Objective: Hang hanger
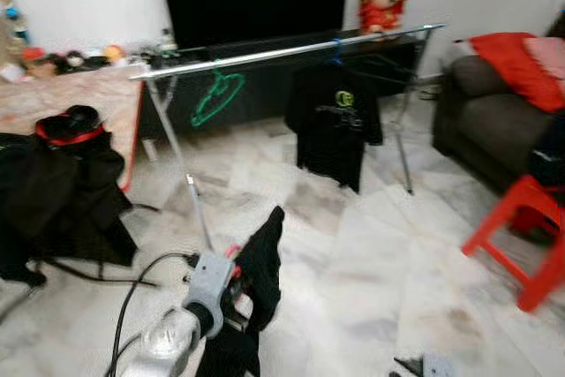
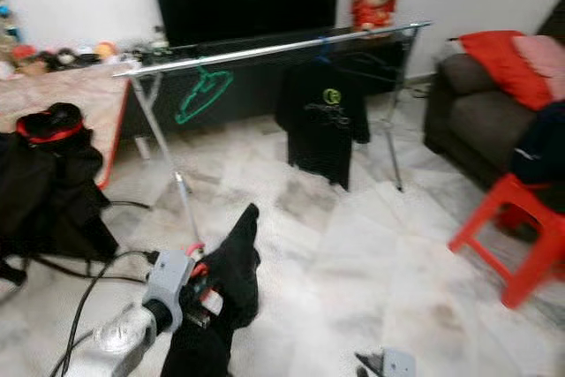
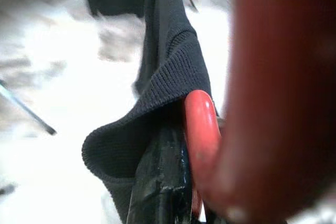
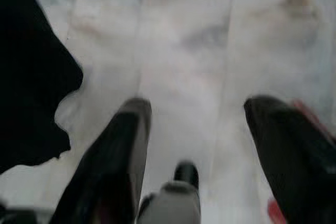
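My left gripper is low in front of me, shut on a red hanger that carries a black knit garment. The cloth drapes over the fingers and hangs down towards the floor. Beyond it stands a silver clothes rack, its rail running from left to right at a slight rise. An empty green hanger hangs near the rail's left end, and a black T-shirt hangs on the right half. My right gripper is open over bare marble floor, holding nothing.
A pile of dark clothes lies on a stand at the left, with its black legs on the floor. A red stool and a dark sofa are at the right. A dark TV cabinet stands behind the rack.
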{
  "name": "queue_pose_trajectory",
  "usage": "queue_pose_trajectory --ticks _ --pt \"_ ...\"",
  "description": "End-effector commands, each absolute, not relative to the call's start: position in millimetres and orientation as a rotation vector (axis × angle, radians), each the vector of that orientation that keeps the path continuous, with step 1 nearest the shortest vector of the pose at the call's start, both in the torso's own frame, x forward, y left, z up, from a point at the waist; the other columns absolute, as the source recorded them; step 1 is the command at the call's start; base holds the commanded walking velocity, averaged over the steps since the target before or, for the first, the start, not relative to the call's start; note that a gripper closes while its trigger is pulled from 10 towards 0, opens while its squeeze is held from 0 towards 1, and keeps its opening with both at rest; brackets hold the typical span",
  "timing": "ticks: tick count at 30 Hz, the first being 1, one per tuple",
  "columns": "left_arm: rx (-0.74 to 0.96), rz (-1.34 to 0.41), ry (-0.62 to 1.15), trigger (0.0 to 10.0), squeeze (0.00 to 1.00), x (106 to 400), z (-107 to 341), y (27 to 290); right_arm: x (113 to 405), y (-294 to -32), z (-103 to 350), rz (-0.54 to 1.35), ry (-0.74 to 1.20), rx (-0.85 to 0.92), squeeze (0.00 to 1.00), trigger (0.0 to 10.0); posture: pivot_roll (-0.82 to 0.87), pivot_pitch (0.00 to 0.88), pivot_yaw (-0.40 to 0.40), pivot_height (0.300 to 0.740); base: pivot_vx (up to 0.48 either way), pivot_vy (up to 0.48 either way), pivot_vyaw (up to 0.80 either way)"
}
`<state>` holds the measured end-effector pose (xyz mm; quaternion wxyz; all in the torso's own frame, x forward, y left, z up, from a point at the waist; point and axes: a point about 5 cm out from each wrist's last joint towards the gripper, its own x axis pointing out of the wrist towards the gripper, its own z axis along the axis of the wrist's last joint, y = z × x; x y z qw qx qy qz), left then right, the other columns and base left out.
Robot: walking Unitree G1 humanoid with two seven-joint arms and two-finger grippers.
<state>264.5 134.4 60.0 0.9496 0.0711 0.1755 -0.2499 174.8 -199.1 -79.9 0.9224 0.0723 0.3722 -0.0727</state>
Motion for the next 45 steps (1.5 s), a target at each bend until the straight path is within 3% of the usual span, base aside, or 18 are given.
queue_pose_trajectory --ticks 1,4,9,13,14,15,16,17,21,28,35,36,37,38,39,44,45 --pt "0.192 -0.535 0.324 10.0 0.0 272 76 129 184 -198 -74 -0.141 0.707 0.159 0.0 10.0 0.03 0.0 0.066 0.74 0.0 0.0 0.0" --pt "0.215 -0.502 0.405 10.0 0.0 275 73 131 186 -197 -72 -0.113 0.679 0.162 0.0 10.0 0.03 0.012 0.069 0.74 0.0 0.0 0.0" --pt "0.132 -0.478 0.365 10.0 0.0 279 83 129 186 -197 -70 -0.111 0.641 0.161 0.0 10.0 0.03 0.042 0.066 0.74 0.0 0.0 0.0" --pt "0.168 -0.486 0.404 10.0 0.0 277 83 128 188 -198 -65 -0.055 0.585 0.109 0.0 10.0 0.03 0.075 0.054 0.74 0.0 0.0 0.0" --pt "0.167 -0.487 0.407 10.0 0.0 278 83 127 221 -197 -46 -0.02 0.486 0.097 0.0 10.0 0.04 0.078 0.053 0.74 0.0 0.0 0.0" --pt "0.178 -0.511 0.408 10.0 0.0 281 86 123 278 -189 -1 0.061 0.304 0.072 0.0 10.0 0.04 0.084 0.054 0.74 0.0 0.0 0.0" --pt "0.178 -0.511 0.408 10.0 0.0 281 86 123 278 -189 -1 0.061 0.304 0.072 0.0 10.0 0.04 0.084 0.054 0.74 0.0 0.0 0.0" --pt "0.179 -0.531 0.412 10.0 0.0 286 89 118 294 -181 17 0.159 0.23 0.1 0.0 10.0 0.04 0.1 0.058 0.74 0.0 0.0 0.0" --pt "0.187 -0.581 0.405 10.0 0.0 299 99 104 307 -162 45 0.415 0.08 0.138 0.0 10.0 0.02 0.131 0.068 0.74 0.0 0.0 0.0" --pt "0.203 -0.707 0.369 10.0 0.0 312 118 74 296 -153 47 0.662 0.093 0.11 0.03 10.0 0.01 0.155 0.065 0.74 0.0 0.0 0.0" --pt "0.134 -0.83 0.296 10.0 0.0 324 152 43 276 -165 30 0.61 0.143 0.052 0.0 10.0 0.01 0.185 0.053 0.74 0.0 0.0 0.0" --pt "0.127 -0.849 0.284 10.0 0.0 325 158 38 271 -165 25 0.621 0.167 0.063 0.09 10.0 0.01 0.194 0.053 0.74 0.0 0.0 0.0" --pt "0.127 -0.861 0.277 10.0 0.0 325 160 35 268 -165 22 0.626 0.179 0.064 0.57 10.0 0.01 0.199 0.053 0.74 0.0 0.0 0.0" --pt "0.127 -0.872 0.274 10.0 0.0 326 162 33 266 -165 21 0.629 0.187 0.068 0.87 10.0 0.01 0.199 0.053 0.74 0.0 0.0 0.0" --pt "0.133 -0.884 0.272 10.0 0.0 326 163 31 265 -165 19 0.622 0.192 0.063 1.0 10.0 0.01 0.202 0.053 0.74 0.0 0.0 0.0" --pt "0.13 -0.95 0.244 10.0 0.0 323 177 21 274 -177 26 0.421 0.123 -0.01 1.0 10.0 0.01 0.208 0.053 0.74 0.0 0.0 0.0" --pt "0.134 -0.963 0.24 10.0 0.0 322 179 21 277 -181 29 0.363 0.106 -0.046 0.87 10.0 0.01 0.208 0.053 0.74 0.0 0.0 0.0"
